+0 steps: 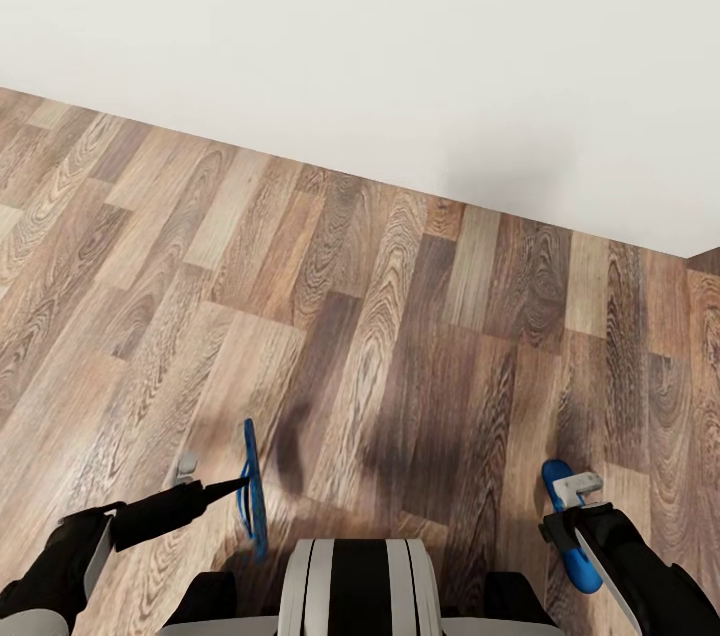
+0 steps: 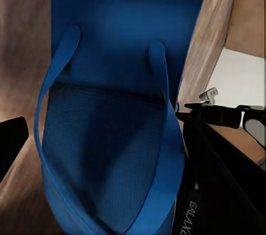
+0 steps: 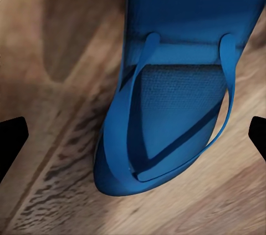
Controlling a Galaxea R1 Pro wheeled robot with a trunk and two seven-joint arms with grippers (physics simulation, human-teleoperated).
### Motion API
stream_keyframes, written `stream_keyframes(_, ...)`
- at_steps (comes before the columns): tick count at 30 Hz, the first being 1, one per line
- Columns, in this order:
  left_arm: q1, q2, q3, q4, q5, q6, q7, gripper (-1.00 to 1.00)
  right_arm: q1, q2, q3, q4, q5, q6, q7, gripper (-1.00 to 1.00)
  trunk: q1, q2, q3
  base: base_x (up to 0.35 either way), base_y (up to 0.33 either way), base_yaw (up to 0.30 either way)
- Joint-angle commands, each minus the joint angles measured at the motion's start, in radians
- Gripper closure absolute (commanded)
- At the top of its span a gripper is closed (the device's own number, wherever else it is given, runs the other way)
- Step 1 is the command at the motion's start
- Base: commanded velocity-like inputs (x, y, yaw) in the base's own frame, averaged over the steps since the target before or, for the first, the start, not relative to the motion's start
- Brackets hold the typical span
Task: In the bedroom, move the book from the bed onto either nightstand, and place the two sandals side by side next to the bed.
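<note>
While you face bare wall [image 1: 400, 36] and floor [image 1: 380, 316], each end effector, left [image 1: 240, 488] and right [image 1: 570, 501], carries one sandal [image 1: 252, 501] [image 1: 572, 536] clamped edgewise, ready for pairing bedside.

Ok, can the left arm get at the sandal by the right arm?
Probably not: the left end effector grips its own sandal; the other sandal sits at the right end effector.

Room surfaces: plain white wall [image 1: 400, 36] across the far side, meeting a brown wood-plank floor [image 1: 380, 346] of mixed light and dark boards, softly lit, with faint dark shadows nearby.
</note>
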Motion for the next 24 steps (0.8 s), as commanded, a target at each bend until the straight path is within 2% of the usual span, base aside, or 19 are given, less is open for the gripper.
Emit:
stream_keyframes(1, -0.002, -0.003, 0.004, -0.001, -0.007, 0.011, -0.007, 1.00, 0.000, -0.001, 0.003, -0.001, 0.005, 0.005, 0.002, -1.00, 0.000, 0.000, 0.000, 0.000, 0.000, 0.000)
stream_keyframes(3, -0.009, -0.010, 0.004, -0.009, -0.006, 0.022, -0.007, 1.00, 0.000, -0.001, 0.003, -0.001, 0.005, 0.005, 0.002, -1.00, 0.000, 0.000, 0.000, 0.000, 0.000, 0.000)
stream_keyframes(5, -0.026, -0.029, 0.003, -0.041, -0.005, 0.050, -0.004, 1.00, 0.000, -0.001, 0.004, -0.002, 0.005, 0.005, 0.002, -1.00, 0.000, 0.000, 0.000, 0.000, 0.000, 0.000)
stream_keyframes(7, -0.035, -0.057, 0.003, -0.081, -0.006, 0.074, 0.003, 1.00, 0.000, -0.001, 0.004, -0.002, 0.005, 0.005, 0.002, -1.00, 0.000, 0.000, 0.000, 0.000, 0.000, 0.000)
stream_keyframes(8, -0.039, -0.095, 0.002, -0.127, -0.007, 0.098, 0.022, 1.00, 0.000, -0.001, 0.004, -0.002, 0.005, 0.005, 0.002, -1.00, 0.000, 0.000, 0.000, 0.000, 0.000, 0.000)
stream_keyframes(11, -0.042, -0.147, 0.002, -0.204, -0.007, 0.142, 0.075, 1.00, 0.000, -0.001, 0.004, -0.002, 0.005, 0.005, 0.002, -1.00, 0.000, 0.000, 0.000, 0.000, 0.000, 0.000)
stream_keyframes(14, -0.044, -0.170, 0.002, -0.247, -0.006, 0.175, 0.108, 1.00, 0.000, -0.001, 0.004, -0.002, 0.005, 0.005, 0.002, -1.00, 0.000, 0.000, 0.000, 0.000, 0.000, 0.000)
stream_keyframes(21, -0.044, -0.173, 0.004, -0.261, -0.002, 0.186, 0.108, 1.00, 0.000, -0.001, 0.004, -0.001, 0.005, 0.005, 0.001, -1.00, 0.000, 0.000, 0.000, 0.000, 0.000, 0.000)
stream_keyframes(24, -0.044, -0.171, 0.006, -0.260, -0.001, 0.188, 0.042, 1.00, 0.000, -0.001, 0.002, -0.001, 0.005, 0.005, 0.001, -1.00, 0.000, 0.000, 0.000, 0.000, 0.000, 0.000)
